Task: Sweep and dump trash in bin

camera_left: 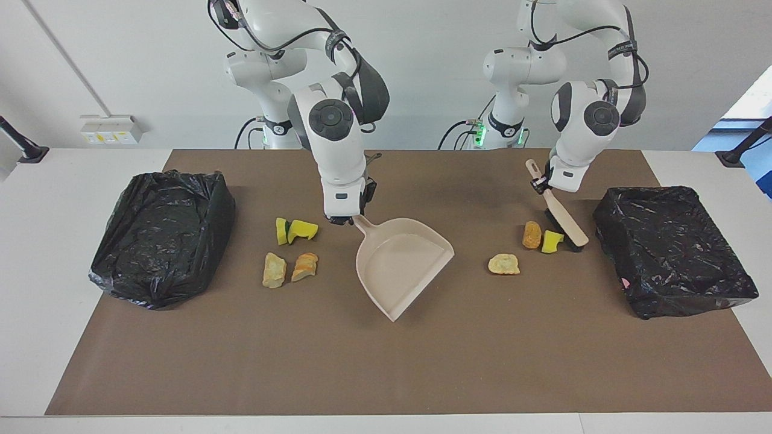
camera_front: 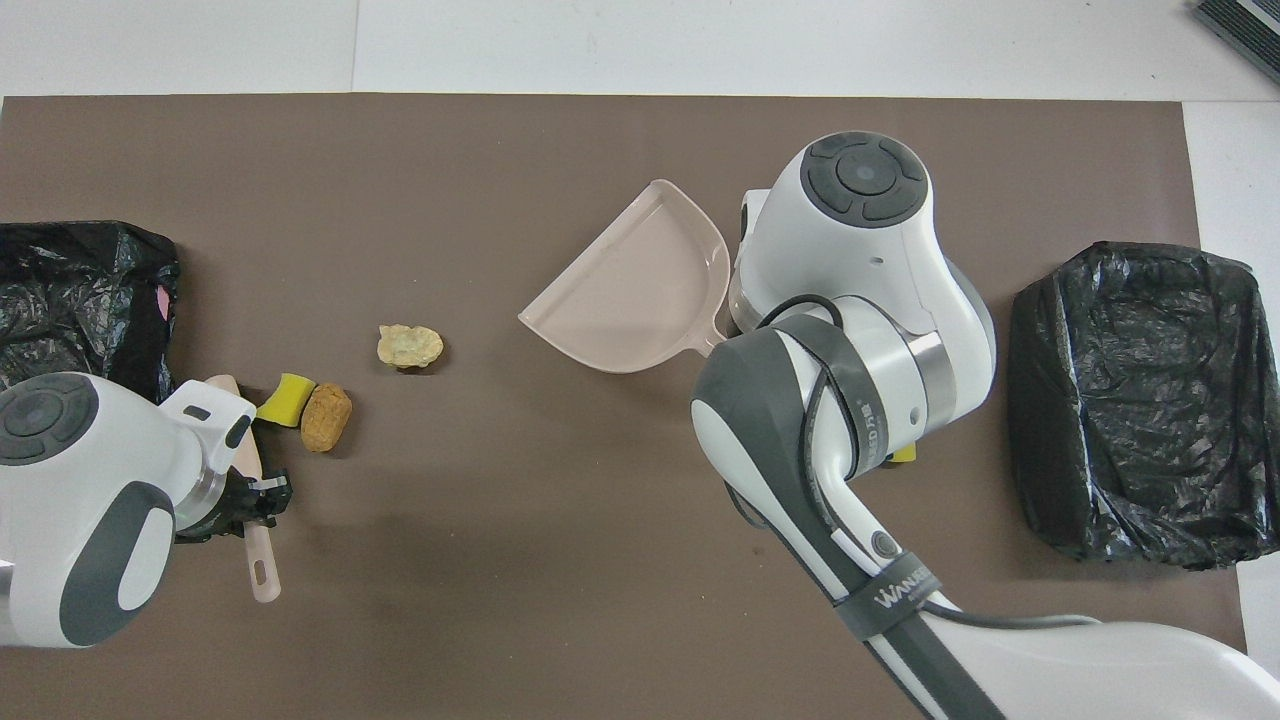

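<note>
My right gripper (camera_left: 345, 218) is shut on the handle of the beige dustpan (camera_left: 401, 262), which hangs low over the middle of the mat with its mouth turned toward the left arm's end. My left gripper (camera_left: 543, 182) is shut on the brush (camera_left: 564, 220), whose head sits right beside a yellow-green sponge chunk (camera_left: 550, 241). Against that chunk lies a brown nugget (camera_left: 531, 234), and a tan piece (camera_left: 503, 264) lies apart toward the dustpan. More trash lies by the right gripper: sponge chunks (camera_left: 295, 230) and two bread-like pieces (camera_left: 289, 268). The right arm hides these in the overhead view.
A bin lined with a black bag (camera_left: 160, 235) stands at the right arm's end of the brown mat (camera_left: 386, 374). A second black-lined bin (camera_left: 672, 247) stands at the left arm's end, close to the brush. From overhead the dustpan (camera_front: 630, 290) shows.
</note>
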{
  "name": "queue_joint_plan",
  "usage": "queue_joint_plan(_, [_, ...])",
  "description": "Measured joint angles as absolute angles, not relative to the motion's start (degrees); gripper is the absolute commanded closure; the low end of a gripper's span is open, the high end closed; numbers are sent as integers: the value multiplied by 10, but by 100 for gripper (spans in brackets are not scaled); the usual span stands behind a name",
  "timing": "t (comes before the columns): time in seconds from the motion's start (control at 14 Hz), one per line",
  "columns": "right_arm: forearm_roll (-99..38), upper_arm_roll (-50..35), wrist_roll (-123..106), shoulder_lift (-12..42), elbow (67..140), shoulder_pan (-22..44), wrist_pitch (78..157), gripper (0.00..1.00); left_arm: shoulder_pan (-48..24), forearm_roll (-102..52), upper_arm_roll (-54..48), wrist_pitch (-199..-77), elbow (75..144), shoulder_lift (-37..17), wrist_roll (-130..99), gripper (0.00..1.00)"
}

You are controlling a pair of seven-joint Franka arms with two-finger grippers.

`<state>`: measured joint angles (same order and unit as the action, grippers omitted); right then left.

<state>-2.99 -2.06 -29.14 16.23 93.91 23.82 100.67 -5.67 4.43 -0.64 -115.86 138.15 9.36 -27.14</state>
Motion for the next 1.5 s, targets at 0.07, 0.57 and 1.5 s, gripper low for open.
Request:
queue_joint_plan(0.07, [-14, -21, -307, 154, 955, 245, 1008, 100, -62, 44, -7, -1167, 1381, 88, -271, 100])
queue_joint_plan(0.57, [13, -24, -355, 117, 1062, 280, 1102, 100, -78, 48, -7, -1194, 1357, 58, -159, 100])
queue_joint_plan(1.5, [12, -24, -337, 133, 1089, 296, 1109, 100, -194, -44, -15, -1221, 1281, -15, -10, 100])
